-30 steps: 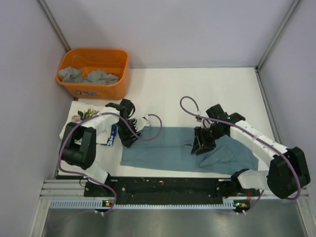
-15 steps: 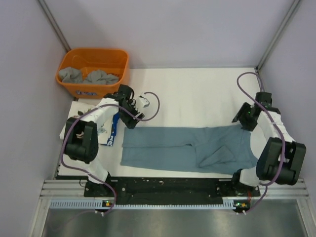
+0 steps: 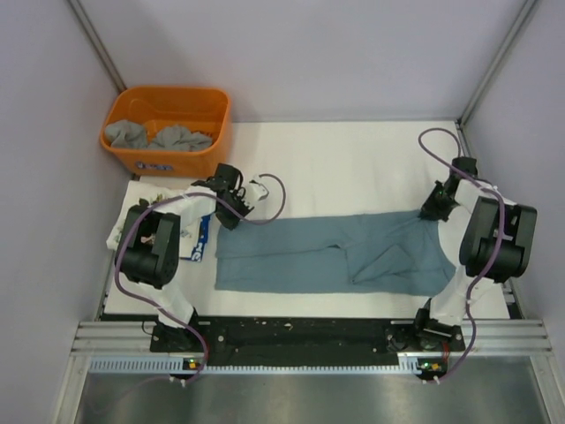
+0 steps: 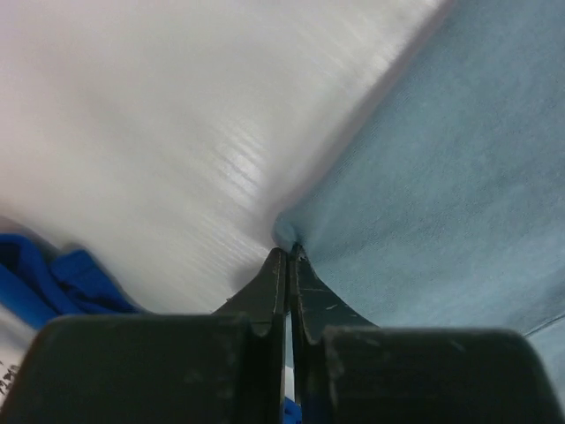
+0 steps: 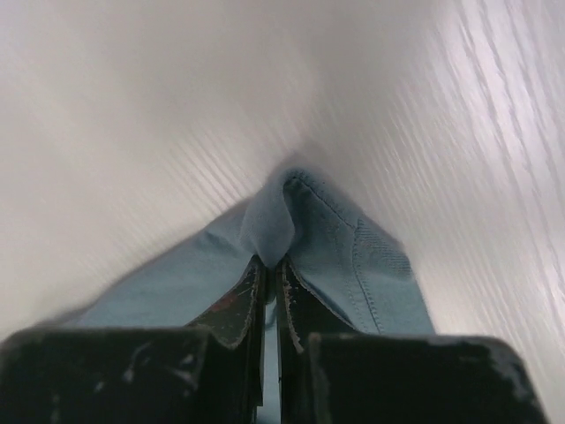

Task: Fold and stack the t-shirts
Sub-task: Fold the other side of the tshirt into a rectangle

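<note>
A blue-grey t-shirt (image 3: 300,261) lay flat across the white counter (image 3: 344,159), spread from 9 to 3 o'clock. The left end effector (image 4: 287,254) was clamped on its 10 o'clock corner, and the right end effector (image 5: 270,263) was pinched closed on its 2 o'clock corner. An orange tub (image 3: 168,161) holding grey shirts (image 3: 159,137) sat at 10 o'clock.

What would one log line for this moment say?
left hand: shut on blue shirt far-left corner | right hand: shut on far-right corner | shirt: spread across table
</note>
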